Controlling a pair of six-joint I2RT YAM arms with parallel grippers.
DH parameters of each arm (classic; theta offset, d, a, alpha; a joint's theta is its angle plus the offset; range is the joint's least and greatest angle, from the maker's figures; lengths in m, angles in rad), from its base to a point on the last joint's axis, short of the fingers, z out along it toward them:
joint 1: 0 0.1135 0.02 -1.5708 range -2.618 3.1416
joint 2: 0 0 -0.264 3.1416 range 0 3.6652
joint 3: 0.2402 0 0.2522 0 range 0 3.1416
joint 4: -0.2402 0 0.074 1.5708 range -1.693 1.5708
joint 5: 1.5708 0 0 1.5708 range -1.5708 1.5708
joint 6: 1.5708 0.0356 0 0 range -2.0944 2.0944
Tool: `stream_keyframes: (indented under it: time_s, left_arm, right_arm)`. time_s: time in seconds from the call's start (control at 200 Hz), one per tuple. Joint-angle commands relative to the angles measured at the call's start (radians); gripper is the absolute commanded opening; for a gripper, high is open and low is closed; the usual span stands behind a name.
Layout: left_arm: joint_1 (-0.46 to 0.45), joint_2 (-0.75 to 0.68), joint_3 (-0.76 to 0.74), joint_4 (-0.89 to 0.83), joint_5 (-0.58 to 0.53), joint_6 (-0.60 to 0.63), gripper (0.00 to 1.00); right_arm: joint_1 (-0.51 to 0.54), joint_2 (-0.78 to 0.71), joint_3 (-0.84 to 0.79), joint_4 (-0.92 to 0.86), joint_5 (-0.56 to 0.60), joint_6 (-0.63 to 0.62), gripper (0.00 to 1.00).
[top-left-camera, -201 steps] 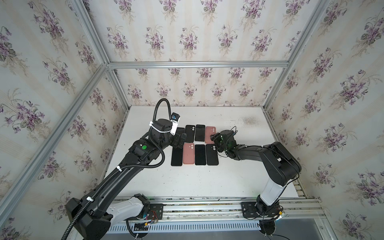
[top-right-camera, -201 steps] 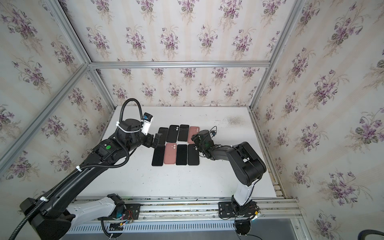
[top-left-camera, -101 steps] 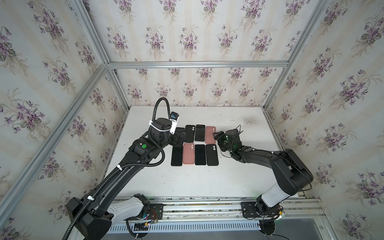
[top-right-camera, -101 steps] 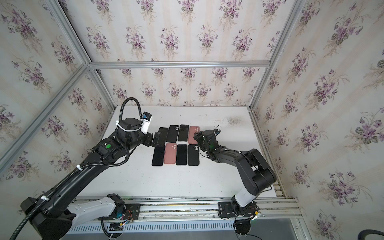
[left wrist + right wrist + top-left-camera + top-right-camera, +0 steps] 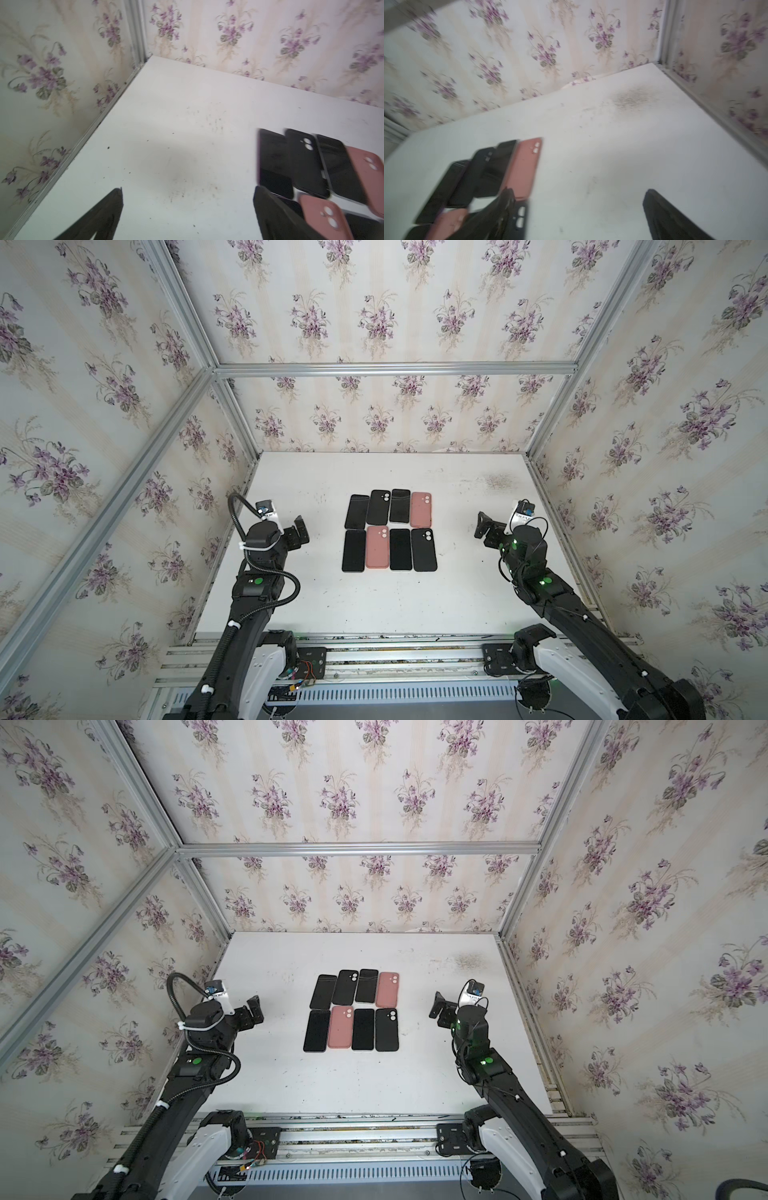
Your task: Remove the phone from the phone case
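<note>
Flat slabs lie in two rows of four in the middle of the white table (image 5: 390, 605). Plain black phones (image 5: 353, 550) (image 5: 316, 1031) alternate with phone cases showing two pale camera holes: pink cases (image 5: 377, 547) (image 5: 387, 989) and black cases (image 5: 423, 549) (image 5: 387, 1029). Whether any case holds a phone cannot be told. My left gripper (image 5: 300, 531) (image 5: 253, 1010) hangs open left of the rows, over bare table in its wrist view (image 5: 188, 189). My right gripper (image 5: 484, 526) (image 5: 439, 1010) (image 5: 579, 190) stands open to their right. Neither touches anything.
Flowered walls with aluminium posts (image 5: 239, 414) close the table in on three sides. A dark scuff (image 5: 496, 481) marks the far right of the table. The arms' base rail (image 5: 386, 659) runs along the near edge.
Both arms have drawn back from the rows of phones and cases, left one leftward, right one rightward. The right gripper's jaws have widened. The rows lie as before.
</note>
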Motion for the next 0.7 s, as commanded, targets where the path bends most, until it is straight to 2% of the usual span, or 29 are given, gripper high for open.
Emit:
stream_keyframes:
  time_s: [0.0,0.07,0.105,0.175,0.23,0.28,0.335,0.37,0.435,0.48,0.55,0.57,0.62,0.67,0.695]
  left_arm:
    - [0.068,0.071,-0.051,0.290,0.093,0.023,1.00]
    - [0.074,0.166,-0.049,0.352,0.165,0.049,1.00]
    - [0.074,0.207,-0.055,0.401,0.205,0.066,1.00]
    - [0.073,0.270,-0.068,0.516,0.271,0.051,1.00]
    - [0.063,0.326,-0.085,0.630,0.332,0.066,1.00]
    - [0.040,0.386,-0.080,0.675,0.323,0.094,1.00]
    - [0.010,0.453,-0.059,0.681,0.357,0.143,1.00]
    - [-0.024,0.475,-0.052,0.681,0.337,0.178,1.00]
    - [-0.068,0.485,-0.048,0.681,0.269,0.209,1.00]
    - [-0.068,0.481,-0.050,0.679,0.255,0.202,1.00]
    - [-0.058,0.490,-0.048,0.681,0.260,0.189,1.00]
    - [-0.058,0.489,-0.045,0.675,0.258,0.190,1.00]
    - [-0.058,0.490,-0.045,0.676,0.258,0.190,1.00]
    - [-0.057,0.491,-0.046,0.676,0.259,0.190,1.00]
    - [-0.057,0.490,-0.047,0.677,0.259,0.190,1.00]
  right_arm:
    - [-0.033,0.008,-0.095,0.079,0.103,-0.214,1.00]
    - [-0.059,0.061,-0.157,0.194,0.091,-0.217,1.00]
    - [-0.063,0.081,-0.142,0.194,0.086,-0.226,1.00]
    - [-0.077,0.172,-0.206,0.478,0.042,-0.305,1.00]
    - [-0.115,0.258,-0.188,0.550,-0.014,-0.330,1.00]
    - [-0.135,0.327,-0.165,0.603,-0.014,-0.343,1.00]
    - [-0.179,0.411,-0.167,0.733,-0.081,-0.354,1.00]
    - [-0.199,0.466,-0.161,0.807,-0.109,-0.358,1.00]
    - [-0.244,0.505,-0.115,0.761,-0.241,-0.296,1.00]
    - [-0.245,0.607,-0.105,0.863,-0.312,-0.322,1.00]
    - [-0.244,0.798,-0.092,1.059,-0.247,-0.303,1.00]
    - [-0.246,0.791,-0.077,1.018,-0.245,-0.296,1.00]
    - [-0.245,0.701,0.003,0.707,-0.240,-0.290,1.00]
    - [-0.233,0.761,0.010,0.809,-0.228,-0.304,1.00]
    - [-0.224,0.755,0.015,0.786,-0.225,-0.317,1.00]
